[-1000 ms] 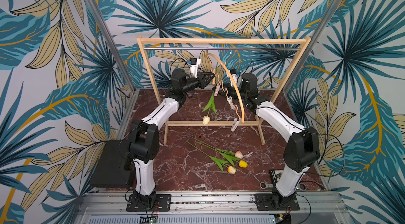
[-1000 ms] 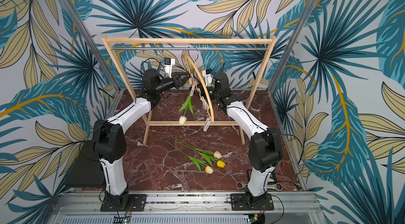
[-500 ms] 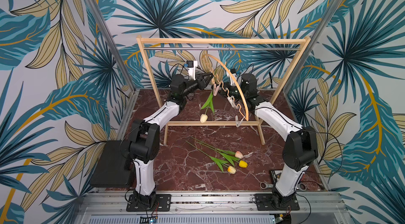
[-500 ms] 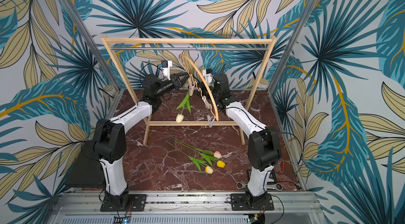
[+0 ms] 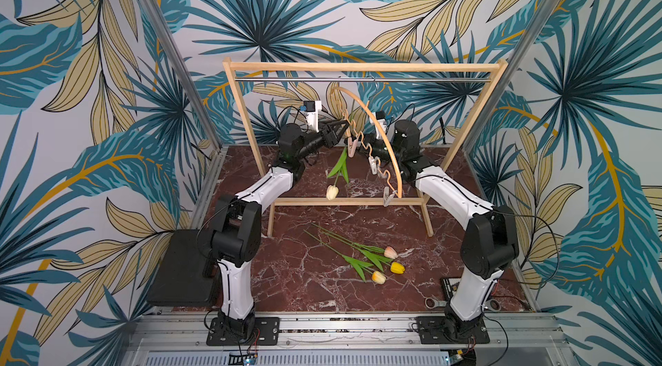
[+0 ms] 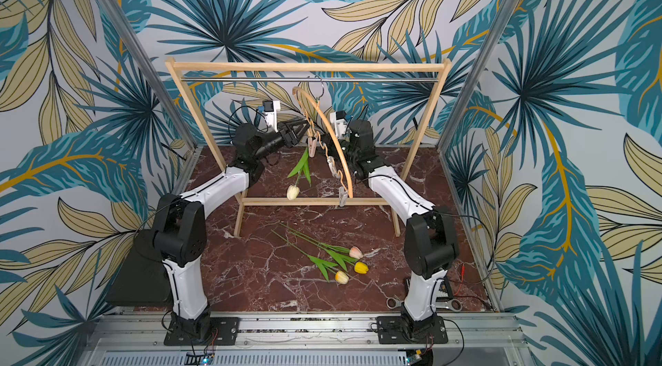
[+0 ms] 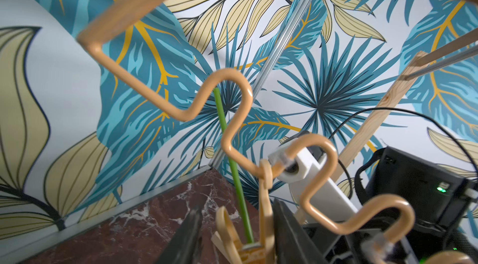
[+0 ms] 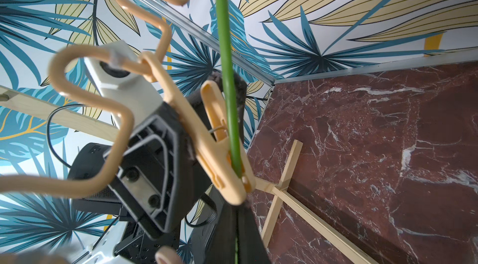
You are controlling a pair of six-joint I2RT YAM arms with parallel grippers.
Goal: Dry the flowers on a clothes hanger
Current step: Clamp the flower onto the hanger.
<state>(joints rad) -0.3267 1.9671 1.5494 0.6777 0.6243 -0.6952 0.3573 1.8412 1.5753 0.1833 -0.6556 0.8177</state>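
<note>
The desk (image 5: pixel 304 281) is a dark red marble slab veined with white. Three flowers lie on it toward the front, a little right of the middle. Their stems fan back and to the left and their leaves overlap. They are the pink tulip (image 5: pixel 390 252), the bright yellow tulip (image 5: pixel 397 267) just in front of it, and the orange-yellow tulip (image 5: pixel 378 277) nearest the front. The wooden rack frame (image 5: pixel 304 202) stands further back. A wrench (image 5: pixel 434 302) and a small black card (image 5: pixel 449 283) lie by the right arm's base.

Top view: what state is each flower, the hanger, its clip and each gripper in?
Cream tulip, clipped, hanging head down.
Other three tulips, lying flat, unclipped.
Hanger, hung by its hook, tilted.
Clip, shut on the stem.
Left gripper, open around the clip.
Right gripper, shut on the cream tulip's stem.
</note>
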